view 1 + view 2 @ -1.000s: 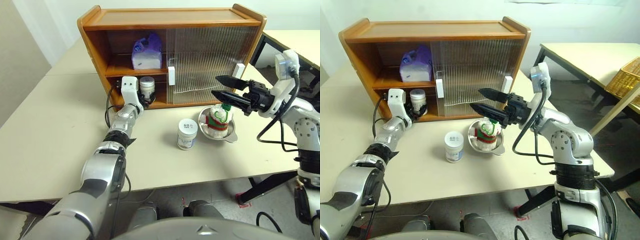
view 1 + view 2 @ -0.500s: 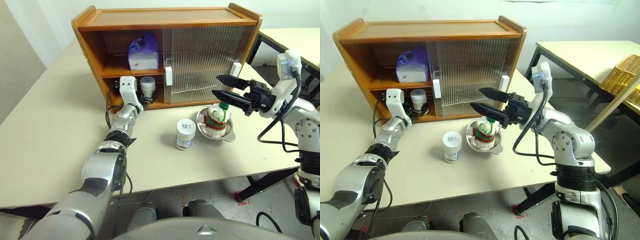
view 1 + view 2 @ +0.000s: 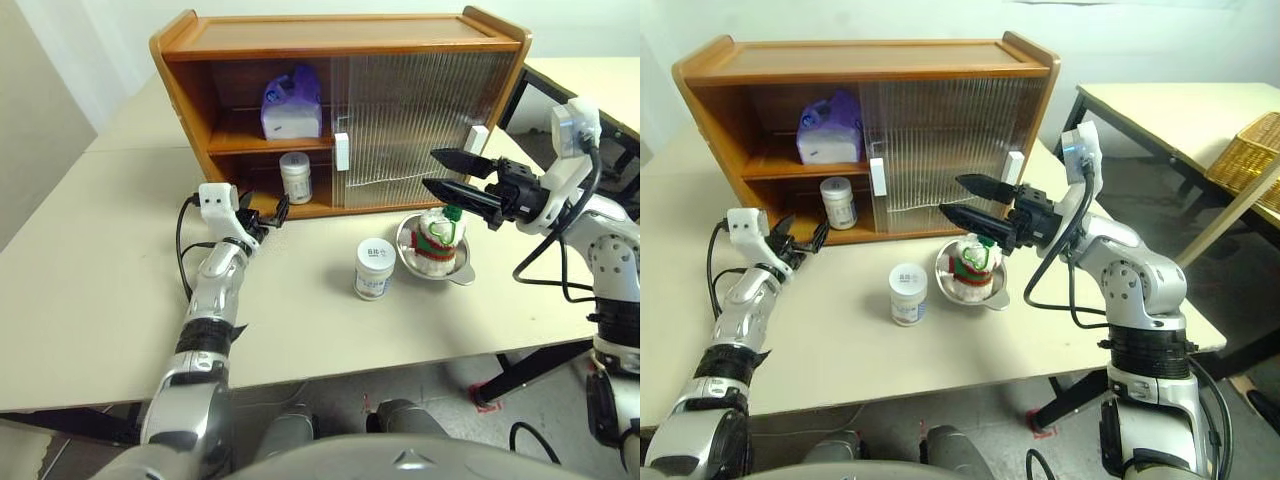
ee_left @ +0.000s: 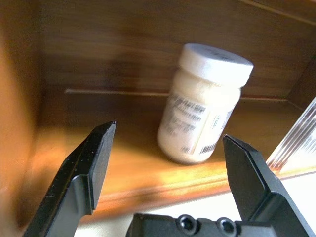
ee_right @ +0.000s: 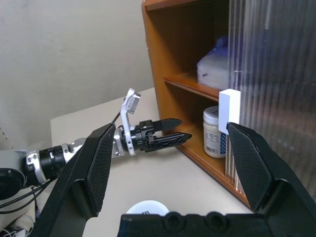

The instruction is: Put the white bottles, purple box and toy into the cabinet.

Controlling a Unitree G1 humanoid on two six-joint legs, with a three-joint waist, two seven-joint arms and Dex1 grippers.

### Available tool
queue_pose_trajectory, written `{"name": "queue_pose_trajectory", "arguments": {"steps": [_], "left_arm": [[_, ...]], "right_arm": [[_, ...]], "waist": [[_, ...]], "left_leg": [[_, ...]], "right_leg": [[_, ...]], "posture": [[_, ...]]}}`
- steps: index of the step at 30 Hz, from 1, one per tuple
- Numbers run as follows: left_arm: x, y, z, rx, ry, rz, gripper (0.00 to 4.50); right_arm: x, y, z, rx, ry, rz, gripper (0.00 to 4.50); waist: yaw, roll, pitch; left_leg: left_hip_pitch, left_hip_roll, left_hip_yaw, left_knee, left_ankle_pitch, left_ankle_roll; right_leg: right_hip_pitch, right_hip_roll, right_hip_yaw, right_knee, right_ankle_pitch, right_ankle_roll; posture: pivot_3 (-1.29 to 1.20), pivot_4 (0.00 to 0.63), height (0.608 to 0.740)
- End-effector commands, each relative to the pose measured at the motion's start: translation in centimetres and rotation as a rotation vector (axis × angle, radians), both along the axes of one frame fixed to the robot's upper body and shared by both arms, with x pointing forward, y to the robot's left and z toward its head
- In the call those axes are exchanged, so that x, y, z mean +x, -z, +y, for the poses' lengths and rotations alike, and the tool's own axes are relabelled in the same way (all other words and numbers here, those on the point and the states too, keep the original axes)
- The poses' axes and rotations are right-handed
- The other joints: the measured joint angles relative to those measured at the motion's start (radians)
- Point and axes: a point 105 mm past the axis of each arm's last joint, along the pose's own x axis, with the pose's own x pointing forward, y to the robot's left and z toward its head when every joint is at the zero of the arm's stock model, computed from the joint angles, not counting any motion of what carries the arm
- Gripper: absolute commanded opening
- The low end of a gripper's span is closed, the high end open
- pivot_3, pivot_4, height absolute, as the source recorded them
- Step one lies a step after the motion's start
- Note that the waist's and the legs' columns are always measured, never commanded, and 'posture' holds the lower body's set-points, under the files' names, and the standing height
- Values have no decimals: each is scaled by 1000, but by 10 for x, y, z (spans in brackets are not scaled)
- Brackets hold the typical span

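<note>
**A:** Left wrist view gave the best close-up: a short white plastic jar (image 4: 205, 103) with a screw lid and blue-printed label stood upright on the lower shelf of the brown wooden cabinet (image 3: 190, 95), framed between the left gripper (image 4: 165, 143)'s spread black fingers, nothing pinched. The head views didn't show the label that clearly.

**B:** Yeah, but the head views had the rest. The second white jar (image 3: 374, 268) sat out on the table (image 3: 90, 250), just beside a round metal bowl (image 3: 462, 270) holding the fluffy white plush toy (image 3: 436, 240). The soft lavender tissue pack (image 3: 292, 102) was on the upper shelf.

**A:** A second earlier the left gripper was right at the shelved jar; it had since backed out to the cabinet's front edge.

**B:** The right gripper (image 3: 448, 172) hung over the bowl, fingers wide apart and empty, same as before. Ribbed translucent doors (image 3: 420, 95) covered the right half.
</note>
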Motion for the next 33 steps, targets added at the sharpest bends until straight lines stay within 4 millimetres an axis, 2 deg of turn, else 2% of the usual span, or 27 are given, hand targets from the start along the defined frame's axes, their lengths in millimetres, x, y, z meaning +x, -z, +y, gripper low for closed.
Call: {"name": "queue_pose_trajectory", "arguments": {"steps": [1, 3, 6, 8, 16, 17, 28, 33], "left_arm": [[2, -2, 7, -21, -51, 15, 4462], [6, -1, 9, -30, -81, 31, 4462], [19, -5, 4, -21, -117, 34, 3784], [23, -5, 1, -23, -126, 38, 3206], [38, -1, -14, -10, -130, 66, 243], [39, 0, -14, -7, -137, 71, 11], [44, 13, -14, 50, -182, 121, 11], [48, 13, -23, 69, -150, 140, 11]], "right_arm": [[1, -1, 5, -7, -18, 1, 4500], [1, -1, 6, -7, -20, 0, 4500], [1, -3, 4, -8, -15, -6, 4500], [1, -3, 3, -8, -9, -8, 4500], [-1, -2, 2, -10, -6, -9, 4500], [-1, -3, 2, -10, -6, -10, 4500], [-1, -5, 3, -14, -2, -12, 4500], [-1, -5, 2, -18, -2, -13, 4500]], "waist": [[6, 0, 0], [6, 0, 0], [11, 0, 0], [14, 0, 0], [7, 0, 0], [6, 0, 0], [1, 0, 0], [1, 0, 0]], "left_leg": [[0, 0, 0, 0, 0, 0], [1, 2, -4, 0, 0, 0], [0, 2, -12, 1, 1, 0], [0, 4, -13, 1, 1, 1], [0, 3, -13, -2, 1, 0], [0, 3, -13, -2, 1, 0], [0, 2, -13, -2, 1, 1], [0, 1, -12, -2, 2, 2]], "right_leg": [[0, 0, 1, 0, 1, -1], [0, -1, 5, 0, 1, -2], [0, -1, 6, 0, 2, -4], [0, -1, 6, 0, 3, -4], [-1, -1, 6, -2, 3, -4], [-1, 0, 6, -2, 3, -4], [1, 0, 5, -5, 4, 0], [1, 0, 5, -5, 5, 1]], "posture": [[-71, 0, 740], [-71, 0, 740], [-71, 0, 740], [-90, 0, 740], [-108, 0, 740], [-109, 0, 740], [-116, 0, 740], [-121, 0, 740]]}}
